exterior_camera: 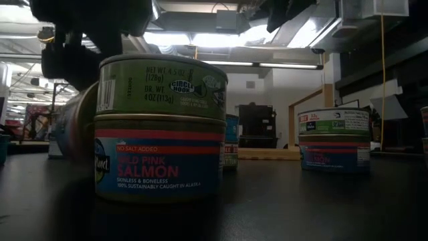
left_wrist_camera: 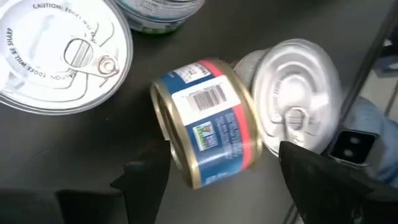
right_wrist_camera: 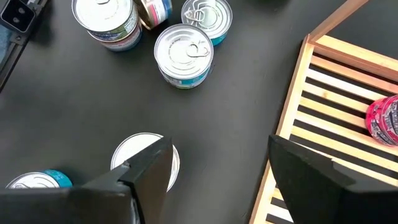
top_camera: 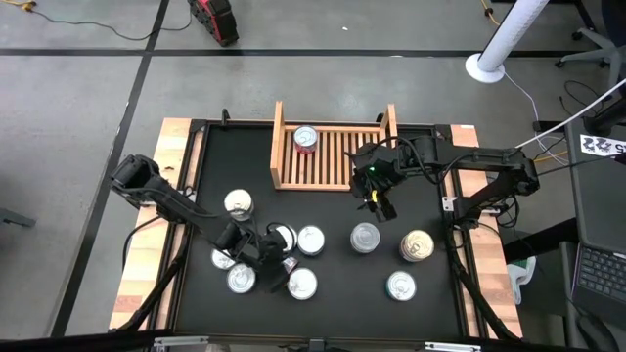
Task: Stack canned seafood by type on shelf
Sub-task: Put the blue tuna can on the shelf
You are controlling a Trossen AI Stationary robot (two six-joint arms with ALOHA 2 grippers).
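Wooden shelf (top_camera: 333, 156) at the far edge holds one tin (top_camera: 306, 139). Left gripper (left_wrist_camera: 221, 177) straddles a tipped tin (left_wrist_camera: 208, 121), fingers spread; closing comes next. Right gripper (top_camera: 377, 200), released, hovers near the shelf.

The table (top_camera: 323, 200) has a black top with bare wooden boards along its left and right edges. The wooden shelf (top_camera: 333, 156) lies flat at the far middle of the black surface, slatted base down, side boards raised. One red-sided tin (top_camera: 306, 139) stands on its slats. The other tins (top_camera: 365, 237) are on the black top, some stacked, nearer the front. A cluster sits front left; in it, one blue-and-red tin (left_wrist_camera: 208, 121) lies on its side, touching an upright tin beside it. Three more tins stand apart toward the front right. In the low view, a green-labelled tin (exterior_camera: 162, 85) sits stacked on a salmon tin (exterior_camera: 159, 157).
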